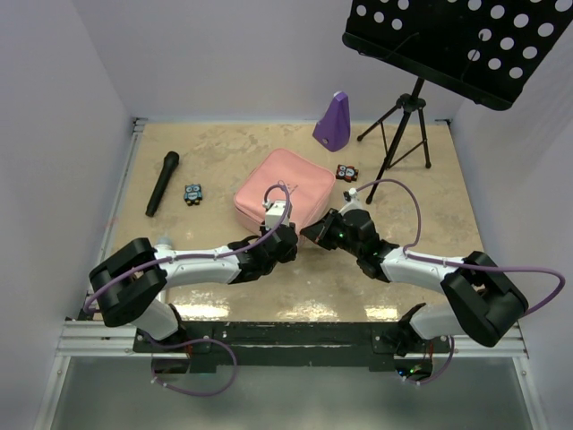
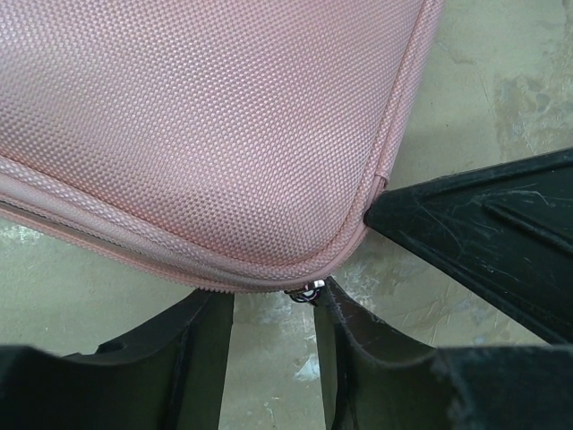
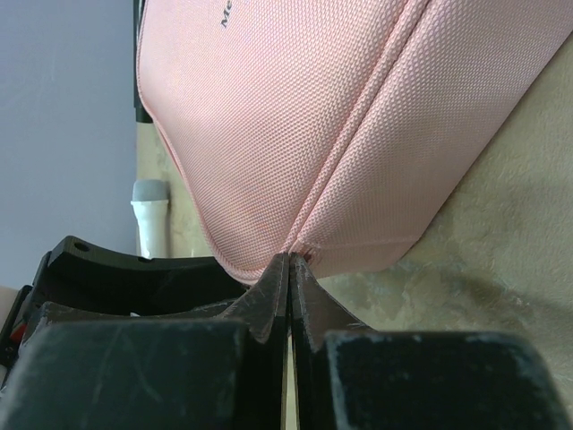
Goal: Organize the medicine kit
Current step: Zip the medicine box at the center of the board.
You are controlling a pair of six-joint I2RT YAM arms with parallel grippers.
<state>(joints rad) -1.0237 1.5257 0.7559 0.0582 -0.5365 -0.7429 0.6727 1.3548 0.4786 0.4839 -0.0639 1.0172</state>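
Medicine kit [image 1: 286, 186] is closed and lies flat at the centre of the counter [image 1: 412, 242], turned diamond-wise. Both claws are at its 6 o'clock corner.

Left claw [image 2: 273, 309]: jaws parted by a moderate gap, gripping nothing. The metal zipper pull [image 2: 310, 290] sits at the corner seam, right at the tip of one finger [image 2: 358, 349].

Right claw [image 3: 287, 267]: fingers pressed together, tips butted against the kit's zip seam. Can't tell if any tab or fabric is pinched. In the left wrist view it comes in from 3 o'clock, tip touching the kit's edge.

Around the kit:
- black microphone [image 1: 162, 183] at 9 o'clock
- purple metronome [image 1: 332, 120] at 1 o'clock
- music stand [image 1: 403, 125] at 2 o'clock
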